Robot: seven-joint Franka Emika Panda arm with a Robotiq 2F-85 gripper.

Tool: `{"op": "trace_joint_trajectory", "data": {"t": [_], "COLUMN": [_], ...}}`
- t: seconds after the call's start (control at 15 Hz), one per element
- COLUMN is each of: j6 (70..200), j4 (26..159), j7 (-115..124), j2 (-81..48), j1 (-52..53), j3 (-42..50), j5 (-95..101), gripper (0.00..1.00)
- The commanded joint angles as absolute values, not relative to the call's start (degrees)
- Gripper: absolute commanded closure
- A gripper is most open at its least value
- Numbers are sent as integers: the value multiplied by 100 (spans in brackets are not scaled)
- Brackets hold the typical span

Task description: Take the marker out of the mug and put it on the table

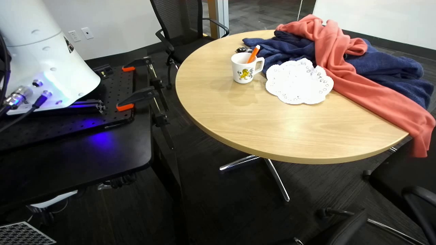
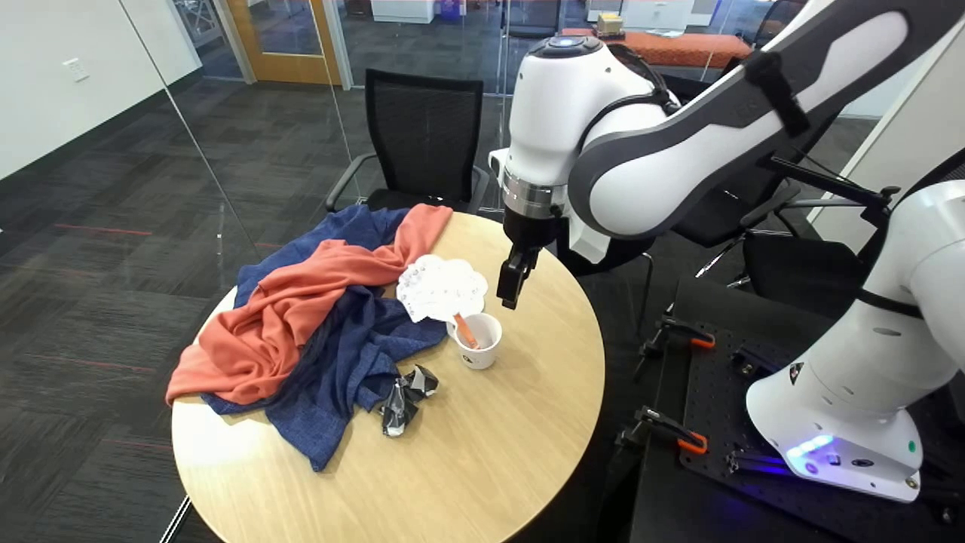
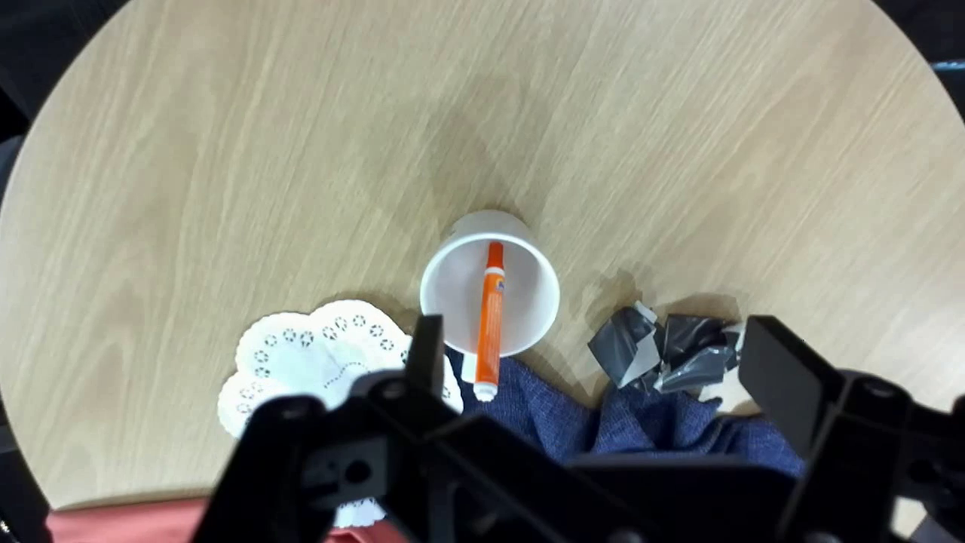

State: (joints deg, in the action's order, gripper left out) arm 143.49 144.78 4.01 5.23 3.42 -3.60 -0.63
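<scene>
Wrist view: marker (image 3: 490, 320), print illegible.

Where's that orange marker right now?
In the wrist view, the orange marker leans in the white mug near the picture's middle, its white end jutting past the rim. The scalloped doily lies to the left, the crumpled black wrapping to the right.

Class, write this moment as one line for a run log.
jaws: open, empty, above table | marker: leaning in mug, ungrasped | mug: upright on table | removal: pending
</scene>
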Motion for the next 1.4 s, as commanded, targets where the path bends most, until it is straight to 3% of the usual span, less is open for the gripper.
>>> {"op": "trace_joint_trajectory", "data": {"t": [0.0, 0.53, 1.33], "j6": [15293, 17106, 17486], "j4": [14463, 14250, 13419], "j7": [603, 1374, 1595], "j2": [-25, -1336, -2594], "j1": [325, 429, 907], "j3": [-344, -16, 495], "j5": [-269, 3, -219], "gripper": [0, 0, 0]}}
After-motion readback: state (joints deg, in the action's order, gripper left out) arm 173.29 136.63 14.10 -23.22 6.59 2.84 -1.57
